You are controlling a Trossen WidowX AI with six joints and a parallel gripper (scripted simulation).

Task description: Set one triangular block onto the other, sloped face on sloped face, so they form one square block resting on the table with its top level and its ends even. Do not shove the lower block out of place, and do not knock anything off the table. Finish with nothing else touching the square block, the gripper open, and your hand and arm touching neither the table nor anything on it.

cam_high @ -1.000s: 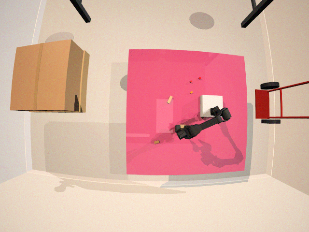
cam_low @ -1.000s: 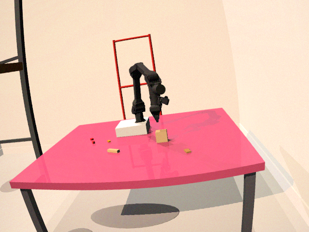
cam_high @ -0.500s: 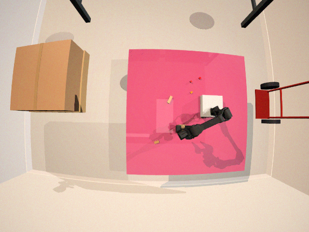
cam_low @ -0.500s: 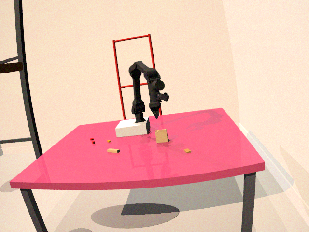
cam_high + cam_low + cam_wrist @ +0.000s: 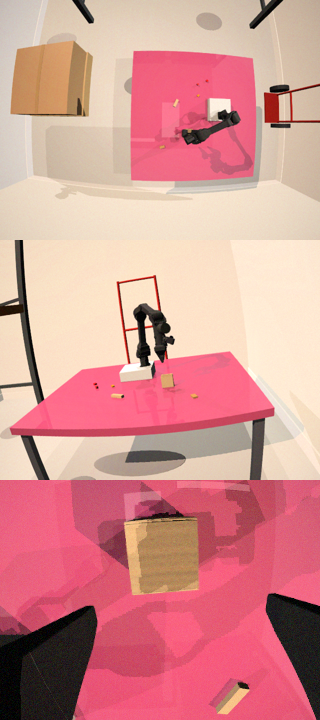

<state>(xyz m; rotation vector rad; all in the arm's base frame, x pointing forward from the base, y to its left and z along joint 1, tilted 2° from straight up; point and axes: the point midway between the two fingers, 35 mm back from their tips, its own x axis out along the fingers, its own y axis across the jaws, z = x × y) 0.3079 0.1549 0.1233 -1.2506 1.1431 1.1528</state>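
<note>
Two wedges read as one square block (image 5: 167,380) near the table's (image 5: 77,418) middle, just off the white base's (image 5: 134,373) corner. The gripper (image 5: 161,357) hangs above it, jaws spread wide on nothing, likely so nothing touches the stack.

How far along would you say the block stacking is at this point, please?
Done, it seems: the two wedges stand as one square block on the pink table. In hand: the open gripper hangs above it, touching nothing. Left: apparently nothing, though ends and level are hard to confirm.
</note>
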